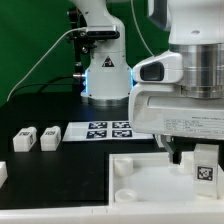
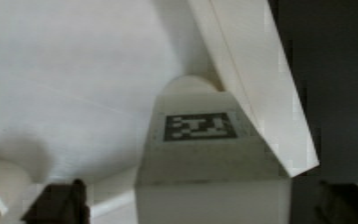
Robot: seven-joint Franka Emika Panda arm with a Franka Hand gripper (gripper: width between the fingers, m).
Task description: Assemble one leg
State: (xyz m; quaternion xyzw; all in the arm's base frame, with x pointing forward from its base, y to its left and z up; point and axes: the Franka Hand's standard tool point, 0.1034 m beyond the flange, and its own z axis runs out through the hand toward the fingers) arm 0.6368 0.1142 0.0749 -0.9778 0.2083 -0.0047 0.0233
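Note:
My gripper [image 1: 197,160] is open above a leg [image 1: 205,171], a small white block with a black-and-white marker tag. The leg stands in the near right part of the large white tray [image 1: 135,190]. In the wrist view the leg [image 2: 202,130] fills the middle, tag up, between my dark fingers [image 2: 55,203]. It stands next to the tray's raised rim [image 2: 247,60]. Two more legs [image 1: 25,139] [image 1: 49,137] lie on the table at the exterior view's left.
The marker board [image 1: 105,130] lies behind the tray. Another white piece [image 1: 3,172] shows at the left edge. The robot base [image 1: 105,75] stands at the back. A round white boss [image 2: 7,185] rises from the tray floor near the leg.

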